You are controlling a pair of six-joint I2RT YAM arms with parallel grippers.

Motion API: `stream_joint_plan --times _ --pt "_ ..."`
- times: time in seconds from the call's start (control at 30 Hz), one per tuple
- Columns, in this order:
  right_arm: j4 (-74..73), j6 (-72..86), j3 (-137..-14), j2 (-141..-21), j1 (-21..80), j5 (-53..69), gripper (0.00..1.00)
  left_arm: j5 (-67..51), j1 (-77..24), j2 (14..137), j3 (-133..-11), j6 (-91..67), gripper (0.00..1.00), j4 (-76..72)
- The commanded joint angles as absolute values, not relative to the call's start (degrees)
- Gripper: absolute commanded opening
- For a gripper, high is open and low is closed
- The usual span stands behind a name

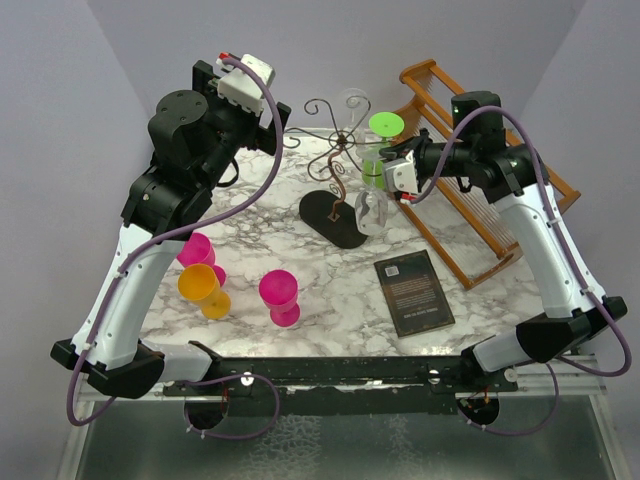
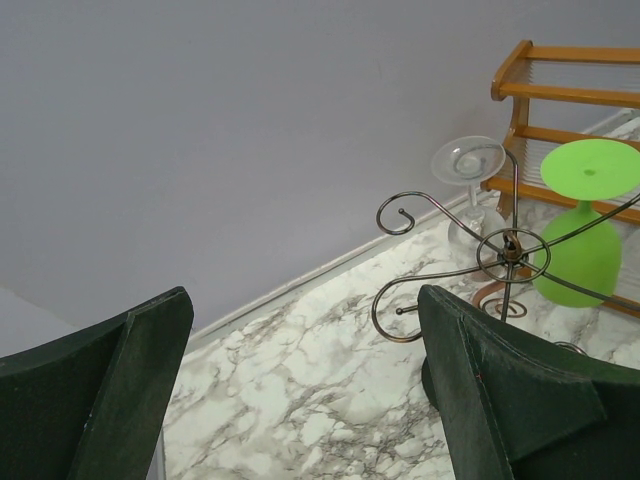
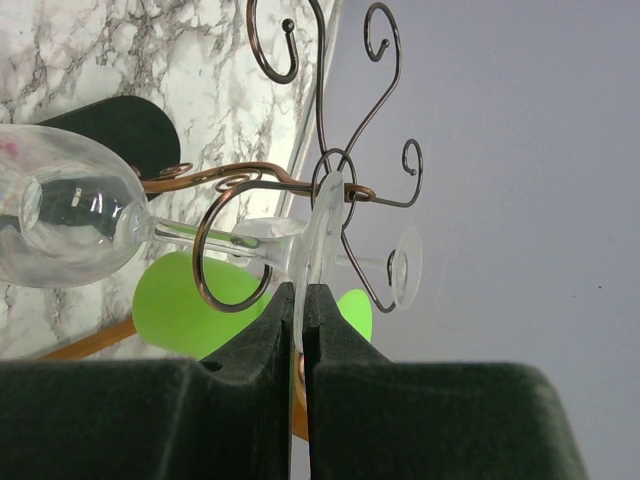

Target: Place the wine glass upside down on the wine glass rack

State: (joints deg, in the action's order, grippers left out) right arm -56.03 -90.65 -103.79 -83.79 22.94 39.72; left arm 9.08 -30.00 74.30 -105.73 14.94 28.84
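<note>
Holding: right gripper (image 3: 303, 295) clamped on the foot rim of the wine glass (image 3: 70, 215), bowl down.
Glass place: stem crossing a curl near the hub of the wine glass rack (image 1: 333, 215).
Neighbour: green glass (image 1: 385, 125) just beside the fingers.
Left gripper (image 2: 305, 300): fingers spread wide, empty.
Open room: bare table (image 1: 270, 230) left of the rack.

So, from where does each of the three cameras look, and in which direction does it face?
Top external: high behind the arm bases, looking down on the marble table; both arms show.
Left wrist: on the raised left arm, facing the wire wine glass rack and the back wall; the open left hand frames the view.
Right wrist: close beside the rack, rolled sideways; the right hand pinches the clear wine glass by its foot.
Shared: both wrist views show the rack and a hung green wine glass.
</note>
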Motion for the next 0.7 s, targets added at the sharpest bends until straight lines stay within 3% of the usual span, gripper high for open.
stream_joint_plan --times 0.0,0.67 --pt "-54.6 -89.1 -102.5 -81.1 23.4 39.0 0.01 8.6 -29.6 73.6 -106.1 15.1 0.98 28.0" --pt "-51.4 -88.8 -98.5 -80.8 23.4 33.3 0.02 8.1 -29.5 73.5 -106.2 15.5 0.98 28.2"
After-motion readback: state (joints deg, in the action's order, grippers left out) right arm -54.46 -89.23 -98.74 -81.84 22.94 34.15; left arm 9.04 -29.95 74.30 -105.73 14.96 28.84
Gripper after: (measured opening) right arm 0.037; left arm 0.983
